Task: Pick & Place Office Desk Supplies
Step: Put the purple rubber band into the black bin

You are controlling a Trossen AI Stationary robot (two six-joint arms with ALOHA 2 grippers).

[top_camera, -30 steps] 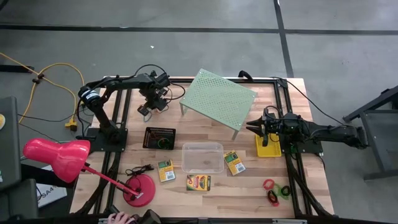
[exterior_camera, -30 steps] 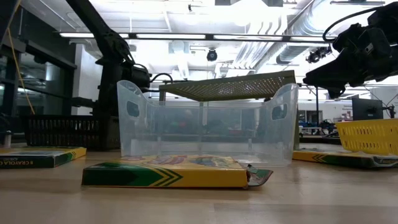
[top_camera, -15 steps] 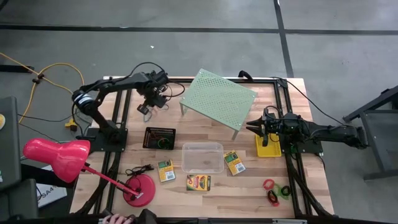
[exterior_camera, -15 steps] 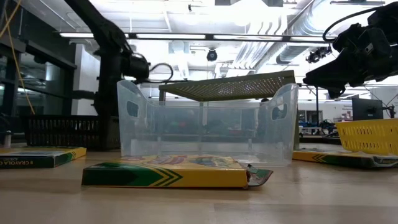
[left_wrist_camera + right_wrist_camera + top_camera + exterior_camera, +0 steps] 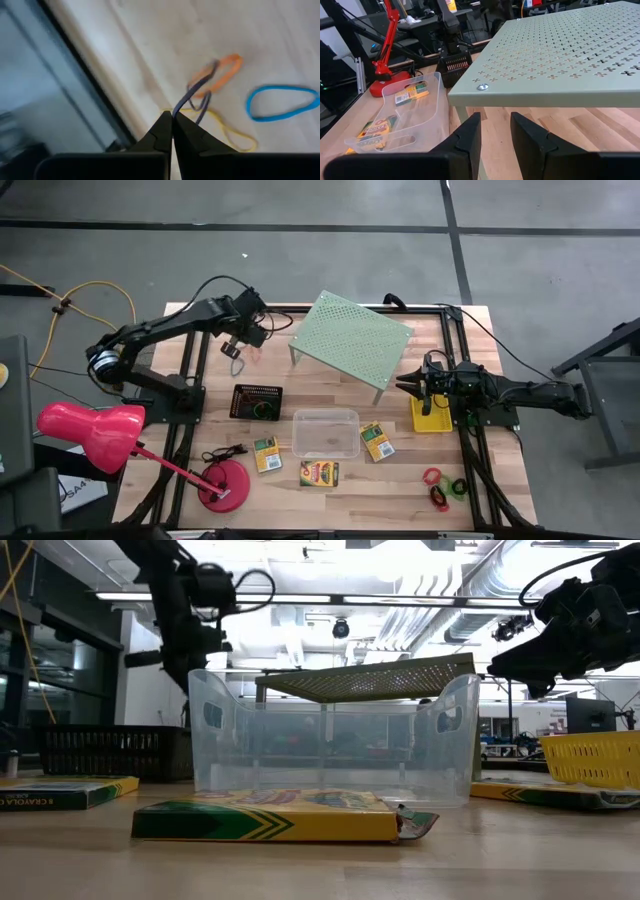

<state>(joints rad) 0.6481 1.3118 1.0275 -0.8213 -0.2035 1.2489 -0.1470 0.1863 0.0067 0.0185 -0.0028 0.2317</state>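
My left gripper (image 5: 172, 126) is raised over the table's far left part (image 5: 238, 356) and is shut on a dark purple rubber band (image 5: 192, 97). Under it, orange (image 5: 222, 74), blue (image 5: 282, 102) and yellow (image 5: 227, 132) rubber bands lie flat on the wood. My right gripper (image 5: 495, 132) waits open and level at the right (image 5: 405, 387), beside the yellow basket (image 5: 432, 418), its fingers toward the pale green shelf (image 5: 560, 60). Three green-and-yellow boxes (image 5: 319, 473) lie around the clear tub (image 5: 325, 432). My left gripper pinches one end of the purple band's loop (image 5: 176, 113) between its two fingertips, coming steeply from above. The band hangs slack below the fingers, in front of the orange band. Whether its lower end still touches the table I cannot tell.
A black mesh tray (image 5: 257, 401) sits left of the tub. The green perforated shelf (image 5: 352, 340) stands at the far middle. A pink-red lamp (image 5: 90, 435) leans over the near left corner. Red, green and black rings (image 5: 440, 485) lie near right.
My left gripper has risen from the table top, staying shut, and has tipped less steeply downward. The purple band has come up with it, while the other bands have stayed on the wood.
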